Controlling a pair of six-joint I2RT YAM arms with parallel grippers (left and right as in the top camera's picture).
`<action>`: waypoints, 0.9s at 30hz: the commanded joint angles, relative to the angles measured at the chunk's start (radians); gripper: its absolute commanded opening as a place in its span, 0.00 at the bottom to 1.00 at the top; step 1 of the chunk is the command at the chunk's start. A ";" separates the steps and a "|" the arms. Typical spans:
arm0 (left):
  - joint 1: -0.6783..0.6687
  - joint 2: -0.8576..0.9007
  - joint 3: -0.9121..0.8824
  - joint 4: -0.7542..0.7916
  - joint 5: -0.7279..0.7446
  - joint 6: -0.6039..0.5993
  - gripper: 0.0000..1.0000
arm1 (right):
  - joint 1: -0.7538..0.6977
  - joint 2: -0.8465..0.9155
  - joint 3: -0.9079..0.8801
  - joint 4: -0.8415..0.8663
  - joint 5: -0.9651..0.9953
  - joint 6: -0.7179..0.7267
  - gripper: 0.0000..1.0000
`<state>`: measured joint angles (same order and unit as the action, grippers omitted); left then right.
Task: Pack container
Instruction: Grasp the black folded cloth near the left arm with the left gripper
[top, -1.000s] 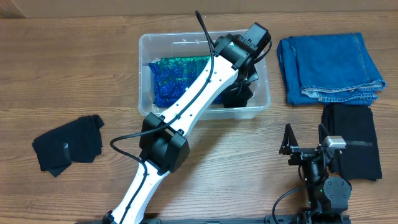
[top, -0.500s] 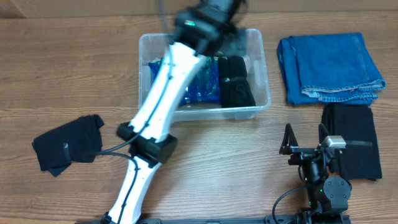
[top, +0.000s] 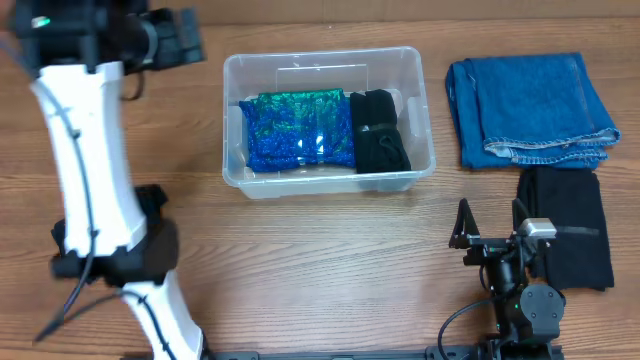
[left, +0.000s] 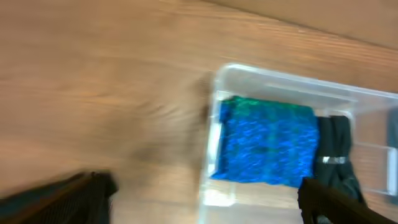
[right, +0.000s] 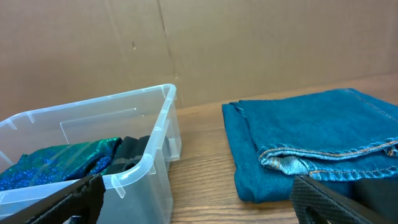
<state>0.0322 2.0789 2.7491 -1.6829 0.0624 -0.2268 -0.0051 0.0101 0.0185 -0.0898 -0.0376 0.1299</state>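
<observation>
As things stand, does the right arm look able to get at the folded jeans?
Probably yes. The jeans lie uncovered on the table, just ahead of the open right gripper, with nothing on top of them. The left arm is far off at the other side.

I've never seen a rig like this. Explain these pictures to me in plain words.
Two robot arms with two-finger grippers work at a wooden table. One picture looks down from above; the other two come from cameras on each wrist. The clear container holds a sparkly blue-green cloth and a black garment. To its right lie folded jeans and a folded black cloth. The left gripper and the right gripper are both open and hold nothing.
</observation>
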 joint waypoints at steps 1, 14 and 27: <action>0.080 -0.161 -0.313 -0.007 -0.134 0.029 1.00 | -0.003 -0.007 -0.010 0.008 -0.001 0.000 1.00; 0.166 -0.183 -1.287 0.507 -0.365 -0.058 1.00 | -0.003 -0.007 -0.010 0.008 -0.001 0.001 1.00; 0.290 -0.183 -1.537 0.789 -0.332 -0.091 0.92 | -0.003 -0.007 -0.010 0.008 -0.001 0.000 1.00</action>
<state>0.2977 1.9114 1.2369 -0.9066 -0.2798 -0.2970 -0.0051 0.0109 0.0185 -0.0902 -0.0380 0.1303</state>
